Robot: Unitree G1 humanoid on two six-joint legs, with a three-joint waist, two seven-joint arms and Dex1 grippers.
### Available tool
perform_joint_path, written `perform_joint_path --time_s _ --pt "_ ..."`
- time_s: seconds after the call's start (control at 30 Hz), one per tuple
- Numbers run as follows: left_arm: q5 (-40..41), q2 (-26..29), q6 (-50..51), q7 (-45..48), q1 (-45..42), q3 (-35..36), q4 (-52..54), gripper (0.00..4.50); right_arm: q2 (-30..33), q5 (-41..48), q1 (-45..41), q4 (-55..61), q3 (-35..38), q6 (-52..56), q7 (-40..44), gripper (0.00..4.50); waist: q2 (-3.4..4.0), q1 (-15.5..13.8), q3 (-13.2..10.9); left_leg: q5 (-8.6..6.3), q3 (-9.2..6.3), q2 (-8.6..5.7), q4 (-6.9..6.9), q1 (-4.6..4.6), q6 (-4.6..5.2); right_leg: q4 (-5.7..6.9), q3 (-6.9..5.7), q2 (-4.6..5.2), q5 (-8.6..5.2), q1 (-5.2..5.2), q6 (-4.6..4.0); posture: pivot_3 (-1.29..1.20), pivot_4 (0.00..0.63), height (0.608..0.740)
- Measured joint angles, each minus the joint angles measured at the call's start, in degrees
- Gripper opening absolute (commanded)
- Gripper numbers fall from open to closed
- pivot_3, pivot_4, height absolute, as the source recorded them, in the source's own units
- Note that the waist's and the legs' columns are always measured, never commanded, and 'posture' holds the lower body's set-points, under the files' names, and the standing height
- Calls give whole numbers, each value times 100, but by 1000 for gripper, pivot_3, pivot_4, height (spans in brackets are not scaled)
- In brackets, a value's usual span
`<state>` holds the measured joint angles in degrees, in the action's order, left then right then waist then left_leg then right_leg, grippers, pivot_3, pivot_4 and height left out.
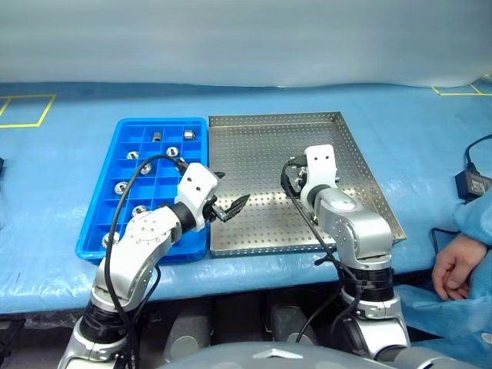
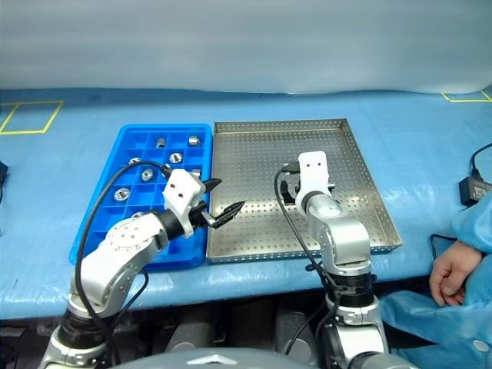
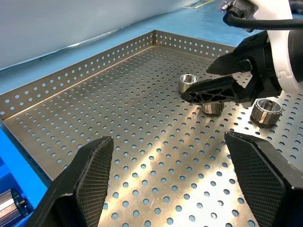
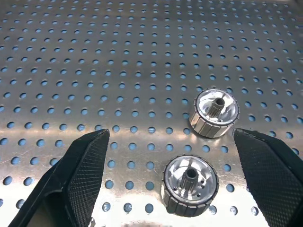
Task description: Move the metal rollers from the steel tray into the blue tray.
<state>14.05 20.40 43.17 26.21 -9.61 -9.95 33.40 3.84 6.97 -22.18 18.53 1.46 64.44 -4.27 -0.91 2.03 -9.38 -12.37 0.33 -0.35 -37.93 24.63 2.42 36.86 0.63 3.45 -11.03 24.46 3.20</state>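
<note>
The steel tray [image 1: 346, 138] lies in the middle of the blue-covered table, with the blue tray [image 1: 127, 127] against its left side. Several metal rollers [image 1: 146, 167] sit in the blue tray's compartments. In the right wrist view two rollers [image 4: 214, 112] [image 4: 190, 184] stand on the perforated floor just ahead of my open right gripper [image 4: 170, 137]. A third roller [image 3: 188, 82] shows on the near side of it in the left wrist view. My left gripper [image 1: 233, 190] hovers open and empty over the steel tray's front left part, pointing toward the right gripper.
A person's hand [image 1: 457, 265] in a blue sleeve rests at the table's front right edge. A black box with a cable [image 1: 473, 183] lies on the table to the right of the steel tray. Yellow tape marks [image 1: 27, 111] run along the far left.
</note>
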Motion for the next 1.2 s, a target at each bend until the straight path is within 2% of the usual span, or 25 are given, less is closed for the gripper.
perform_joint_path --time_s 0.13,0.3,0.77,0.87,1.07,1.1,1.2 --pt "-8 1 64 -133 15 -17 2 4064 -738 25 -15 -38 587 -1 -359 4405 1 8 0 0 -1 3 1 0 0 0 0 -4 2 1 4 -36 150 740" --pt "-7 27 155 -209 14 -16 16 4064 -1048 6 -135 -273 703 -17 -560 4405 2 8 -1 1 -1 3 0 -1 0 -1 0 -3 2 1 4 -15 150 740" --pt "-23 130 388 -456 17 -23 273 4064 -1324 16 -157 -602 1034 -181 -946 4405 4 -2 -1 1 -4 2 6 -1 -1 -2 -1 -3 0 1 1 13 150 740" --pt "-23 134 393 -492 17 -23 273 4107 -1330 57 -151 -660 1087 -170 -991 3804 5 -3 -2 1 -4 2 8 0 -1 -2 -1 -2 0 2 1 15 150 740" --pt "-25 140 391 -498 22 -23 273 4107 -1331 224 -116 -675 1192 -141 -1069 1823 5 -1 -2 1 -4 2 11 0 -1 -3 -1 -2 -1 3 0 14 150 740" --pt "-28 140 389 -498 22 -23 273 4107 -1331 262 -116 -675 1192 -142 -1068 1693 6 -1 -3 1 -4 2 11 0 -1 -3 -1 -2 -1 4 0 15 150 740" --pt "-43 151 381 -499 28 -23 273 4107 -1331 348 -116 -675 1189 -142 -1045 1696 7 -3 -3 1 -4 2 11 0 0 -3 -1 -2 -8 4 10 15 150 740"
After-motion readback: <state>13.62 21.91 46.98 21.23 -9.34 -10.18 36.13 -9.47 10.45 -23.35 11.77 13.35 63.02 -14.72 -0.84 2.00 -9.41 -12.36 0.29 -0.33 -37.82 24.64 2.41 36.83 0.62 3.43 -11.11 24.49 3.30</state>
